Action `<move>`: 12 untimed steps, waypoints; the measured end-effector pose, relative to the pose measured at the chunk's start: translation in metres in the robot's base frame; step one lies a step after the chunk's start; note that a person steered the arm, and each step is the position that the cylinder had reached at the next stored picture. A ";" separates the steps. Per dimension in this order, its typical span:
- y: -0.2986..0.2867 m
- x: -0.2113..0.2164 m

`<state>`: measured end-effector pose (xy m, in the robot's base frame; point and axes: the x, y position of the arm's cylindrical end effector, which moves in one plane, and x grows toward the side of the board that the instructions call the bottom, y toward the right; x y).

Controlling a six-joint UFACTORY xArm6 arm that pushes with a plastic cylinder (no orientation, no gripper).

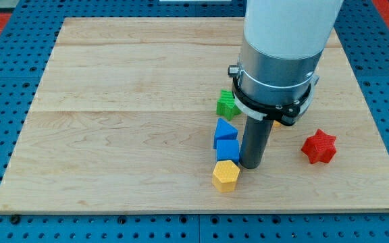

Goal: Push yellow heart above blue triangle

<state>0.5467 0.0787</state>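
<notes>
so my tip (250,166) (bare rod, nothing to open or close) sits just right of the blue cube (227,150). No clear yellow heart though, only a yellow hexagon-ish block (225,175) near-left of it and a yellow-orange piece peeking out behind the rod. Blue triangle (225,129) sits just beyond the cube. Next I'd guess: find the heart

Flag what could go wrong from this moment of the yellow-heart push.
1. A blue cube sits touching between the blue triangle and the yellow block; pushing the yellow one straight toward the view's top would likely shove both blue blocks.
2. My tip stands right beside the blue cube and yellow block, so a small sideways slip could knock the cube.
3. The green block sits just above the triangle, crowding the target spot.
</notes>
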 end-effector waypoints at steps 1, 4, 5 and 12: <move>-0.003 0.000; 0.112 -0.056; 0.120 -0.081; 0.008 -0.132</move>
<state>0.4144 0.0867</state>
